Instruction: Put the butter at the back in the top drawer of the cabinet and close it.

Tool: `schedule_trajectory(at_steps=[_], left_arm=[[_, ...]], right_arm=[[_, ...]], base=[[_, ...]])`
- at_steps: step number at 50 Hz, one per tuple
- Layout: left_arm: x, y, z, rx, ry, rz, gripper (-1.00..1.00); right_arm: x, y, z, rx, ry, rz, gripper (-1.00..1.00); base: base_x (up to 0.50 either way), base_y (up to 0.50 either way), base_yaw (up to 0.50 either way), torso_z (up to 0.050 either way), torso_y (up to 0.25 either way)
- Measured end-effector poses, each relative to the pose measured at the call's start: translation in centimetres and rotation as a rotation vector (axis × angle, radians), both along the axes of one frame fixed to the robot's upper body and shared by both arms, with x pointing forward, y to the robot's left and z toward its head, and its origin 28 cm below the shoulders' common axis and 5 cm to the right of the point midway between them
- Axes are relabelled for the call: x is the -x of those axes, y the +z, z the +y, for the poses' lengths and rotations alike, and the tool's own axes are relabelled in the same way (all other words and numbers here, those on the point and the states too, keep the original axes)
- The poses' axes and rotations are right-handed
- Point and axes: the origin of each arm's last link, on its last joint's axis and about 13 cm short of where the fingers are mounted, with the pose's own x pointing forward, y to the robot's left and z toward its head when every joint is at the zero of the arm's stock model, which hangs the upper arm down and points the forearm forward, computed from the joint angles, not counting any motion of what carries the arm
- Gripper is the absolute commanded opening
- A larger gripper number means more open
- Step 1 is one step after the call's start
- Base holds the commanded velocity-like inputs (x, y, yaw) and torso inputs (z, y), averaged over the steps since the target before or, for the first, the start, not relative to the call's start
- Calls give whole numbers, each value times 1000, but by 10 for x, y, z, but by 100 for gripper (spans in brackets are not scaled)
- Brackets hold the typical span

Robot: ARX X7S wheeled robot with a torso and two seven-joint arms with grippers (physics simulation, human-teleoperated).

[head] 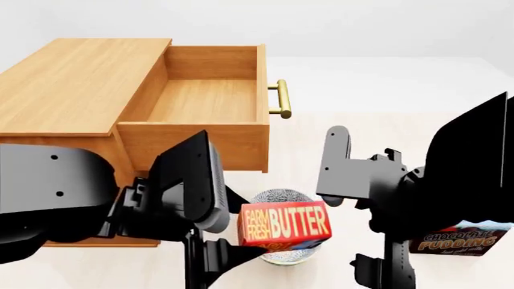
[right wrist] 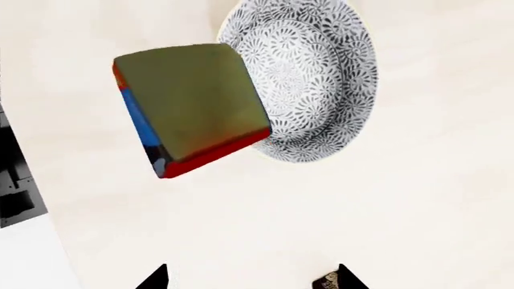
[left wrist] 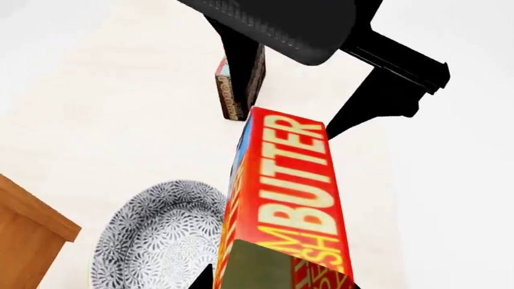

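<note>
The butter (head: 285,226) is a red-and-orange box hanging in the air above the patterned bowl (head: 283,198), in front of the cabinet (head: 72,84). My left gripper (left wrist: 273,283) is shut on one end of the butter (left wrist: 289,192), which sticks out lengthways from the jaws. The top drawer (head: 201,96) stands pulled out and holds nothing, its brass handle (head: 280,99) facing right. My right gripper (right wrist: 250,280) is open with nothing in it, apart from the butter (right wrist: 192,108) and looking down on it and the bowl (right wrist: 313,78).
A chocolate pudding box (head: 458,241) stands on the pale table at the right, behind my right arm, and the pudding box (left wrist: 237,90) also shows in the left wrist view. The bowl (left wrist: 161,235) lies under the butter. A cabinet corner (left wrist: 24,235) is close by.
</note>
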Motion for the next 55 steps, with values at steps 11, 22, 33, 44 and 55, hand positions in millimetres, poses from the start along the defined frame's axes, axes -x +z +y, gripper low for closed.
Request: schedule_trajectory(at_steps=[11,22,33,44,55], left_arm=[[2,7,6,44,56,-23,-100],[4,15,13,109,128,-46,-100],[6,24,19,175,225,-72,-100],[5,36,25,250,339,-98,-100],[-1,52,27,324,456,-115,-100]], right_arm=[[1,-4,-7,-67,-65,-95,100],[-2,-12,-13,-171,-210,-226,100],[-2,-23,-18,-307,-411,-368,100],[4,-40,-24,-460,-552,-481,100],[21,-63,-28,-611,-667,-617,100]], base=[[0,0,0,1,1],[0,0,0,0,1],[0,0,0,1,1],[0,0,0,0,1],[0,0,0,1,1]])
